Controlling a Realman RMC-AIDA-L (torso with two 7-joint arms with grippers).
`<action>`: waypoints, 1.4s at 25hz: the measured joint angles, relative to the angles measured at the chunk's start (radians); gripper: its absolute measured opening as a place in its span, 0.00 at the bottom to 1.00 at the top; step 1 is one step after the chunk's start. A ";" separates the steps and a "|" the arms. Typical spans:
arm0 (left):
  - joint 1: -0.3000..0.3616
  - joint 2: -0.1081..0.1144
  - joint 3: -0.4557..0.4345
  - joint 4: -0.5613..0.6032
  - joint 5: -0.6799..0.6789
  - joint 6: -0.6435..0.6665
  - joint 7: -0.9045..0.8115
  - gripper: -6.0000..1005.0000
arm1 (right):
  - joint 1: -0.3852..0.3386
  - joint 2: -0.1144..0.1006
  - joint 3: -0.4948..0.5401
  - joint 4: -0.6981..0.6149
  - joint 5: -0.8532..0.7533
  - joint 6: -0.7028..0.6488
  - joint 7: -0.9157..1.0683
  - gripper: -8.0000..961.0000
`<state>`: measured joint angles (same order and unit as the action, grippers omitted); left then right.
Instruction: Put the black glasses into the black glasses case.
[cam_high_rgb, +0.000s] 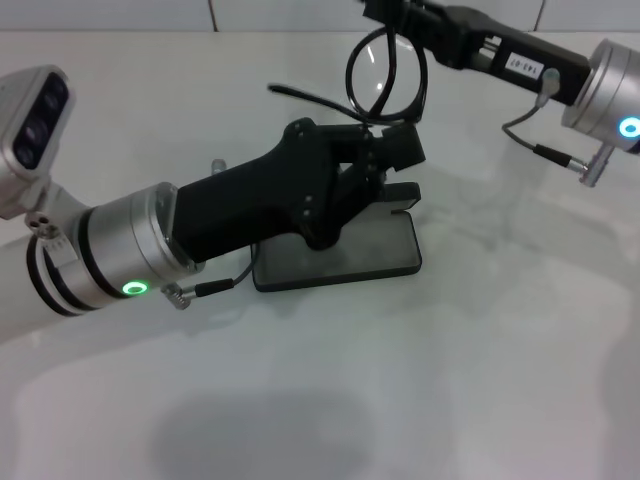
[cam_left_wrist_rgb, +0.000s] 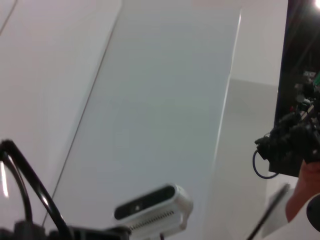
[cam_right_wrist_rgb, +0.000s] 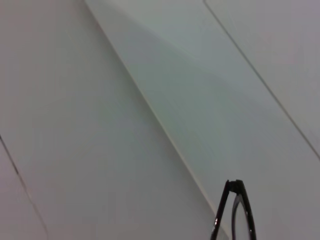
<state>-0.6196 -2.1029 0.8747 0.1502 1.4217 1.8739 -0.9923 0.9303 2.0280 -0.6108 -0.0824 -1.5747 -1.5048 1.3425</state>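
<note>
The tabletop (cam_high_rgb: 520, 330) carries the black glasses case (cam_high_rgb: 345, 255) near its far middle. Above it, the left gripper (cam_high_rgb: 385, 150) and right gripper (cam_high_rgb: 400, 20) each clench the airborne black glasses (cam_high_rgb: 385, 75).

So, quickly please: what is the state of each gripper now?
Left gripper: shut on the black glasses, above the black glasses case.
Right gripper: also shut on them.

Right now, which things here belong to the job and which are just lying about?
Job:
- glasses, held up between both grippers
- glasses case, open on the table
- left gripper
- right gripper

Lying about:
- nothing else visible
</note>
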 joint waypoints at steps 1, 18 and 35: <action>0.000 0.000 -0.002 0.000 -0.002 0.000 0.000 0.06 | -0.002 0.000 -0.007 0.000 0.000 -0.001 -0.002 0.15; -0.005 0.001 -0.005 0.000 -0.002 -0.013 -0.002 0.06 | -0.039 0.002 -0.110 -0.025 -0.001 -0.059 -0.071 0.15; -0.003 0.001 -0.001 0.000 -0.001 -0.025 -0.002 0.07 | -0.096 -0.004 -0.287 -0.160 -0.002 -0.128 -0.070 0.16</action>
<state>-0.6230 -2.1015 0.8735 0.1503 1.4206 1.8489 -0.9941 0.8345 2.0235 -0.8978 -0.2425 -1.5764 -1.6332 1.2730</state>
